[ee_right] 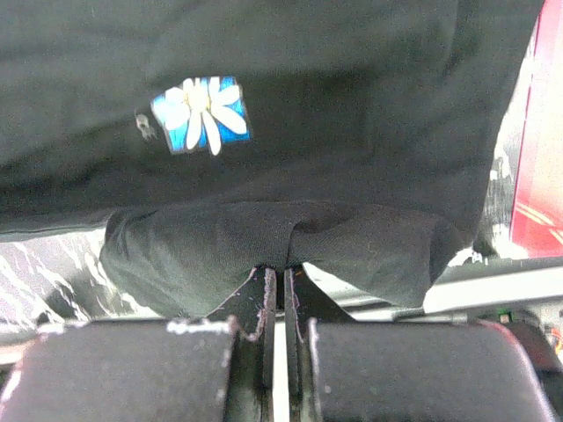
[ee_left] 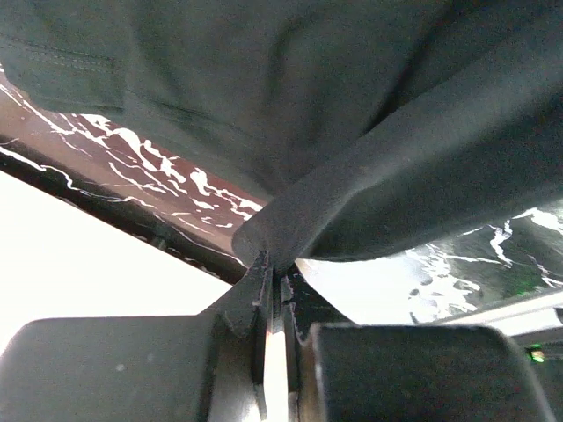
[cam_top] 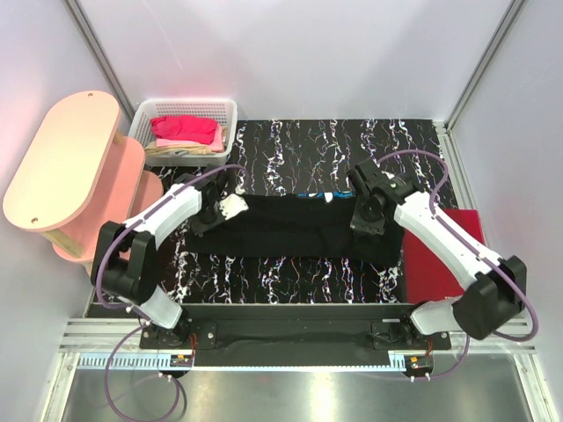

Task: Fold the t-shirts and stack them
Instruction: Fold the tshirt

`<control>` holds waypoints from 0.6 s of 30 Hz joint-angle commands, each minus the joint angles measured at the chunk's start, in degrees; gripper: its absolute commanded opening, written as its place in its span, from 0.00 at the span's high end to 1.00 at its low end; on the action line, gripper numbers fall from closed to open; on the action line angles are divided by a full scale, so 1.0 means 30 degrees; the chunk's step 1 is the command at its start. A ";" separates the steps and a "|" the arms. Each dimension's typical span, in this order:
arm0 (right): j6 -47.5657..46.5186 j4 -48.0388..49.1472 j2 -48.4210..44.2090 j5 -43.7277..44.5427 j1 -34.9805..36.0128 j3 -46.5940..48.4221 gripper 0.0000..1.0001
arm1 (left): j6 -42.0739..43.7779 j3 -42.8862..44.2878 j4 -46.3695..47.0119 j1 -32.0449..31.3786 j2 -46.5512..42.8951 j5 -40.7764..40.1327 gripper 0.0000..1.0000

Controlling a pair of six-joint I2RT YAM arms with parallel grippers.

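The black surface (cam_top: 299, 145) with white marbled streaks fills the middle of the overhead view. A pink two-tier stand (cam_top: 62, 163) with an oval top sits off its far left corner. Across the middle of the surface lies the black t-shirt (cam_top: 290, 233), spread as a wide band running left to right between the two arms. Its near edge is gathered up where the arms hold it. A dark red box lies flat at the right edge of the surface, just beside the black t-shirt and partly under the right arm. A white mesh basket (cam_top: 230, 114) stands at the far left corner, next to the stand. A bright pink t-shirt (cam_top: 185, 130) is bundled on top of pale cloth inside it. The left tool (ee_left: 277, 272) is pressed together on a fold of the black t-shirt at its left end, and the cloth rises out of the pinch and spreads overhead. The right tool (ee_right: 283, 271) is likewise clamped tight on a bunched fold at the right end. Above that pinch, the small white-and-blue daisy print (ee_right: 201, 112) shows on the black cloth.
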 commanded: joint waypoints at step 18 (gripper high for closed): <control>-0.2863 0.4307 0.5756 -0.1486 -0.3696 0.3102 1.00 | 0.0067 0.6735 0.0990 0.1391 0.7031 -0.1487 0.95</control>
